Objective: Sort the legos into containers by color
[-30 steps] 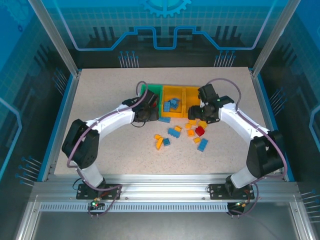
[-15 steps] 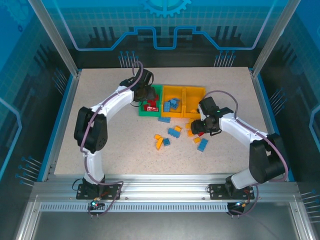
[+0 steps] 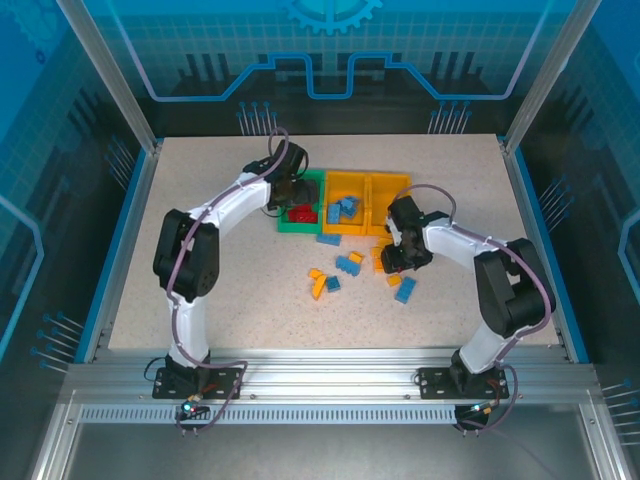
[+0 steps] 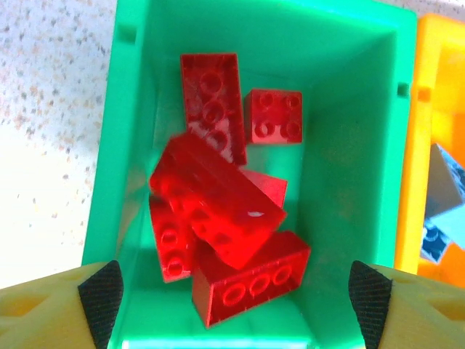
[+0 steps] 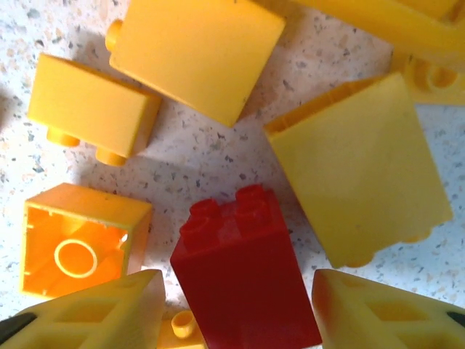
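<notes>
Over the green bin [image 4: 131, 145] the left end effector [image 4: 234, 292] gapes; the right end effector [image 5: 240, 309] straddles a red lego [image 5: 236, 258], grip unclear.

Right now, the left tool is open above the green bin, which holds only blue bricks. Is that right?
Not quite. The bricks in the green bin are red, not blue; the left wrist view shows it. The left tool is indeed open above that bin.

Glossy plastic legos [image 4: 218, 211], speckled matt table [image 3: 230, 290]
</notes>
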